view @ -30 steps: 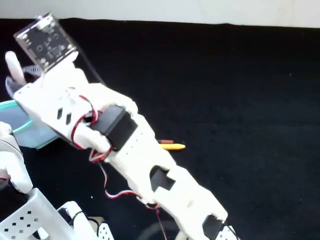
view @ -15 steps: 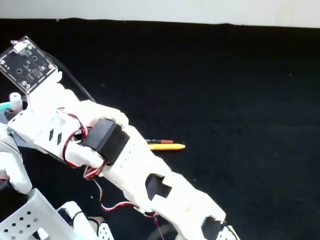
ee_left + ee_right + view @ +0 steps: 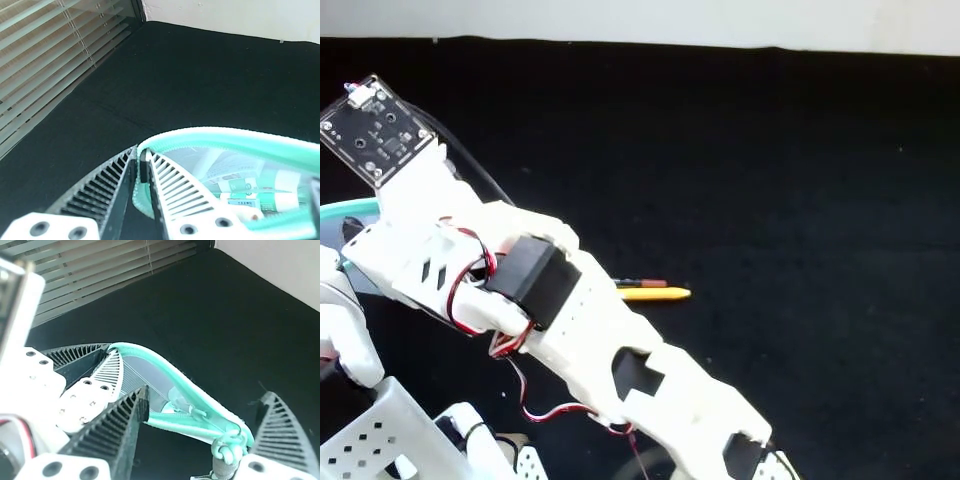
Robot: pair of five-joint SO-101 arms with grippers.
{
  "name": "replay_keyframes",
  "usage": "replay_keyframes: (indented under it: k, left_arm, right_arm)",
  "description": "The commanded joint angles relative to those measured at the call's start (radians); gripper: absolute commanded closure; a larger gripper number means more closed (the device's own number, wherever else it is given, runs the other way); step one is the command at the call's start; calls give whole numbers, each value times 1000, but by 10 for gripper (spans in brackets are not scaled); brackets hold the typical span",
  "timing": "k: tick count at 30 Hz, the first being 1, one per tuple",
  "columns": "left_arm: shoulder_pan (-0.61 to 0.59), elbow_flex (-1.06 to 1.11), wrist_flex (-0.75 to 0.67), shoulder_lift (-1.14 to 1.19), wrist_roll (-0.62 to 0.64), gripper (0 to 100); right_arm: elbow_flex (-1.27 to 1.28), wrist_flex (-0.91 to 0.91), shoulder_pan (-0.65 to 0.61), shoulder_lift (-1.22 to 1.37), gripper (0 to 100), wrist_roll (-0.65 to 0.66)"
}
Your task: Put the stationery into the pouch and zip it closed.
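Now: left gripper (image 3: 142,159) is pinched tight on one end of the pouch's (image 3: 227,136) teal rim, jaws almost together. The pouch mouth gapes. Inside is white-and-green stationery (image 3: 252,196), kinds not clear. Right gripper (image 3: 206,394) is wide, jaws spread either side of the pouch's other end. The zip pull (image 3: 227,447), with a knotted teal cord, lies between them; contact can't be told. High view: the pouch sits at the table's (image 3: 770,180) left edge, mostly hidden under the right arm (image 3: 570,300). A yellow pencil (image 3: 655,293) lies on the black table, well apart from the pouch.
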Motion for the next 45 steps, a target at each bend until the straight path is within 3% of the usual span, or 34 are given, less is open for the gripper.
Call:
replay_keyframes:
  k: [1, 12, 16, 19, 24, 30, 38, 45]
  left_arm:
    - [-7, 10, 2, 19, 8, 994]
    - [-7, 13, 2, 19, 8, 994]
    - [-7, 13, 0, 19, 8, 994]
    - [-5, 13, -2, 19, 8, 994]
    - [-12, 8, -8, 19, 5, 994]
    - [-8, 5, -55, 21, 5, 994]
    - [-12, 12, -55, 21, 5, 994]
    - [-12, 15, -55, 21, 5, 994]
  right_arm:
    - [-102, -56, 73, -70, 662, 0]
    - [-99, 19, 541, -65, 663, -8]
    - [-90, 168, 624, -51, 663, 55]
    - [-59, 200, 628, 15, 703, 282]
    - [-5, 202, 636, 119, 822, 400]
    - [196, 200, 565, 229, 786, 516]
    - [302, 196, 369, 394, 768, 531]
    - [188, 193, 335, 602, 768, 535]
